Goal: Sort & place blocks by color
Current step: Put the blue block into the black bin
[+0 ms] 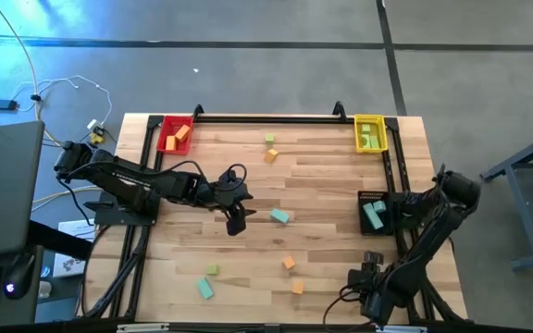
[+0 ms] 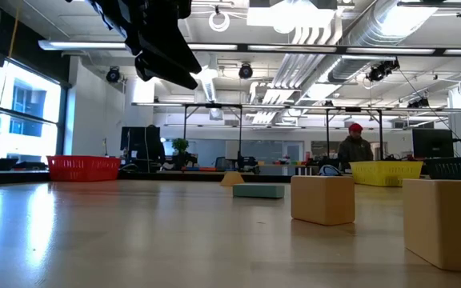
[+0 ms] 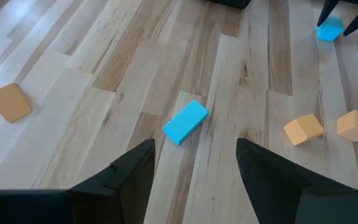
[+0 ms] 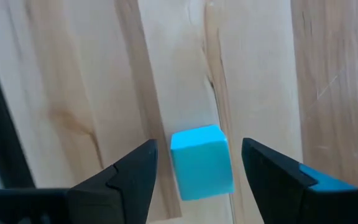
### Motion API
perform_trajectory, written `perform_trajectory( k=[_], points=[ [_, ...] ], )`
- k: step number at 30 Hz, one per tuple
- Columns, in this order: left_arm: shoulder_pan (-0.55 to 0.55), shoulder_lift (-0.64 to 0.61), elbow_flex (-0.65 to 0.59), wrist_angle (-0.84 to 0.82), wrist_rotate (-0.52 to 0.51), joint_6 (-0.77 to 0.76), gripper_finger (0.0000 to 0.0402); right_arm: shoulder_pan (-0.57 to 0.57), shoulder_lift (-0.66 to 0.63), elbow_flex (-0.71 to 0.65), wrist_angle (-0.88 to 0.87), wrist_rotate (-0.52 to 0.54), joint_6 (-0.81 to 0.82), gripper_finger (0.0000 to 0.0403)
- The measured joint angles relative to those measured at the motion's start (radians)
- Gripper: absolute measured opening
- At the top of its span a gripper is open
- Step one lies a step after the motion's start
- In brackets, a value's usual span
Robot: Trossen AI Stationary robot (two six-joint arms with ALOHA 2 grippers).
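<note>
the small teal rectangular block (image 1: pixel 280 216) lies flat mid-table, just ahead of the left gripper (image 1: pixel 236 222), whose fingers stand open and empty above it. i'd move forward and down, straddling its narrow sides. the right gripper (image 4: pixel 197 180) hangs open around a teal cube (image 4: pixel 201 162).

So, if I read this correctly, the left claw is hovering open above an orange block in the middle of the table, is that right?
Not quite: the block beneath the open left claw is teal, not orange. The left wrist view shows this, and the high view agrees.
</note>
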Motion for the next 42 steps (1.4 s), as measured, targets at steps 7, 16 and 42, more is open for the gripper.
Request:
perform_trajectory(
  k=[7,16,42],
  points=[
    [0.000,0.000,0.000,0.000,0.000,0.000,0.0211,0.000,0.034,0.000,0.016,-0.005,0.032,0.0206],
    [0.000,0.000,0.000,0.000,0.000,0.000,0.0211,0.000,0.044,0.000,0.029,-0.040,0.077,0.0129],
    [-0.052,0.000,0.000,-0.133,0.029,0.000,0.0211,-0.064,0.035,0.001,-0.423,0.378,0.647,0.0105]
  ],
)
